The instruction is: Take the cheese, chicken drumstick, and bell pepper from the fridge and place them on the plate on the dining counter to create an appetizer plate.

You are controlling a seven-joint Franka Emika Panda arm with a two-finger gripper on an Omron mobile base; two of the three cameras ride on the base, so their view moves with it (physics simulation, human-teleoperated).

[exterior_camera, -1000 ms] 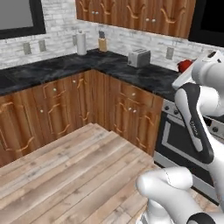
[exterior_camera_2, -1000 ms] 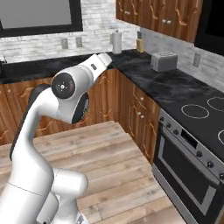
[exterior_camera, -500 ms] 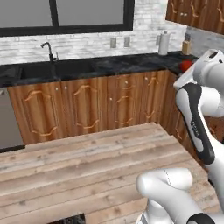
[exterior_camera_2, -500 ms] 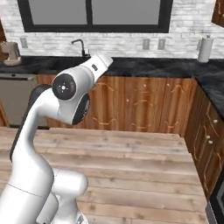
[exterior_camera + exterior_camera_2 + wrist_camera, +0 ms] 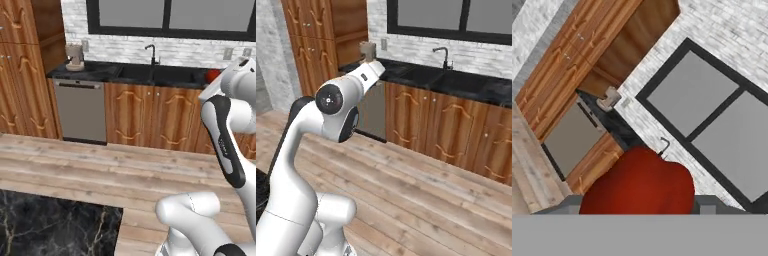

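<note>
Gripper [image 5: 637,212] clenched on the bell pepper [image 5: 639,182], whose glossy red body sits between the jaws at the bottom of the hand view; in the left base view a red sliver of it [image 5: 213,75] shows beside the raised white arm, level with the worktop [image 5: 135,73]. Behind it: black faucet [image 5: 151,52] over the sink, dark-framed window [image 5: 165,17], white brick wall. Grey dishwasher [image 5: 80,111] stands under the worktop's left end, a coffee machine [image 5: 75,56] above it. Dining counter [image 5: 55,225]: black veined corner at the lower left of the left base view.
</note>
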